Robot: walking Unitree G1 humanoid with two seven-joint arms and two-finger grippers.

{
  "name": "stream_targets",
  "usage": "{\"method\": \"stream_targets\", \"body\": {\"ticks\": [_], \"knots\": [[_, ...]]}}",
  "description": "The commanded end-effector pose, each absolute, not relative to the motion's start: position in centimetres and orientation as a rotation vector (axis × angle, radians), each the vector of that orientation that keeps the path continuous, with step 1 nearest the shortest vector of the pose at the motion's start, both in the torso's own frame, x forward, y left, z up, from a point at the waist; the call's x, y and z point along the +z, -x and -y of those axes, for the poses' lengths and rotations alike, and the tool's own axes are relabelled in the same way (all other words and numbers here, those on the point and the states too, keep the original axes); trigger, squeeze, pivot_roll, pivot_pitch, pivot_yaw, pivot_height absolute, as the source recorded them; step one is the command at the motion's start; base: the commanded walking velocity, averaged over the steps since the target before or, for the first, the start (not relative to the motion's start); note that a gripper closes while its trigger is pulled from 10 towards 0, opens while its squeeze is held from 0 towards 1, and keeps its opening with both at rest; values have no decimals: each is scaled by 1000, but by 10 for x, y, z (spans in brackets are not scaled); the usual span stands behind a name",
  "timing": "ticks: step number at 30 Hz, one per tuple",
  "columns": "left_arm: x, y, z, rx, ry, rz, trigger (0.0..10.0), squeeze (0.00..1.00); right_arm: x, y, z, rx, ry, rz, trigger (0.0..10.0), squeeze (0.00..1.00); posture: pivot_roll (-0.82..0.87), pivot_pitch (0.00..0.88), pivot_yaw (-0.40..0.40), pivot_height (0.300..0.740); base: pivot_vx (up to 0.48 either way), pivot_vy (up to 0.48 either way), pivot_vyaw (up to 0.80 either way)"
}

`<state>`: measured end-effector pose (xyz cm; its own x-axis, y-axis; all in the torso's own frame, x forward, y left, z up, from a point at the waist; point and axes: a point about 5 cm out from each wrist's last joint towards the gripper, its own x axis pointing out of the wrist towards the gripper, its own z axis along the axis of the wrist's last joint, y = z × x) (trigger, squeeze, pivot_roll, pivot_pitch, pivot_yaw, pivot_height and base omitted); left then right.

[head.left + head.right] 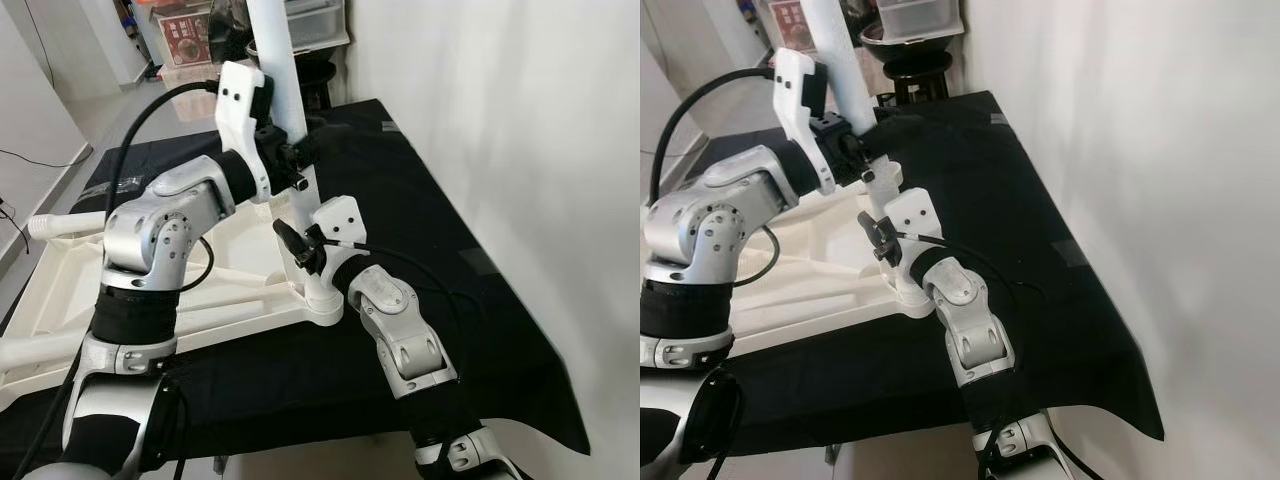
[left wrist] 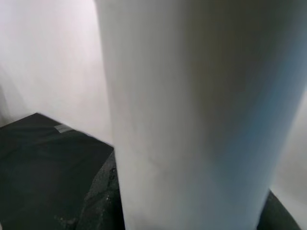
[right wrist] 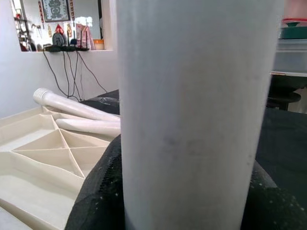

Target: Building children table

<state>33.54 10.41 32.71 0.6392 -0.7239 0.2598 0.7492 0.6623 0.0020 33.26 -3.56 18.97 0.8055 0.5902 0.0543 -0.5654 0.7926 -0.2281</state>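
An upside-down white table top (image 1: 60,290) lies on the black-covered table (image 1: 420,200). A white table leg (image 1: 275,60) stands upright in the corner socket (image 1: 322,308) nearest the wall. My left gripper (image 1: 298,155) is shut around the leg about halfway up. My right gripper (image 1: 300,250) is shut on the same leg lower down, just above the socket. In the right wrist view the leg (image 3: 192,120) sits between my black fingers (image 3: 96,191), with the ribbed underside (image 3: 43,148) beside it. The left wrist view has the leg (image 2: 192,120) close up.
Two loose white legs (image 3: 72,108) lie across the far side of the table top, one with a threaded end (image 1: 40,225). A white wall (image 1: 520,120) runs along the table's right edge. Storage boxes (image 1: 185,35) and a dark stool (image 1: 910,70) stand behind.
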Motion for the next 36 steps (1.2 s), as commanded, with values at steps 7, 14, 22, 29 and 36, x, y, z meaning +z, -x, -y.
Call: {"method": "stream_targets", "body": {"ticks": [7,14,22,29,36], "knots": [[324,-336,-101,-860,94,230,0,0,201,-358,57,992,196,133,10000,1000,-63,51,88,740,0,0,0],[326,-335,-99,-871,87,236,0,0,212,-357,60,1280,289,135,10000,0,-51,42,89,740,0,0,0],[326,-334,-97,-888,77,234,0,0,213,-364,52,1388,247,97,0,0,-44,37,100,740,0,0,0],[326,-333,-96,-895,69,233,0,0,208,-364,55,1411,218,90,0,0,-44,36,104,740,0,0,0],[326,-334,-94,-898,60,235,0,0,204,-364,60,1401,200,95,0,0,-57,32,113,740,0,0,0]]}}
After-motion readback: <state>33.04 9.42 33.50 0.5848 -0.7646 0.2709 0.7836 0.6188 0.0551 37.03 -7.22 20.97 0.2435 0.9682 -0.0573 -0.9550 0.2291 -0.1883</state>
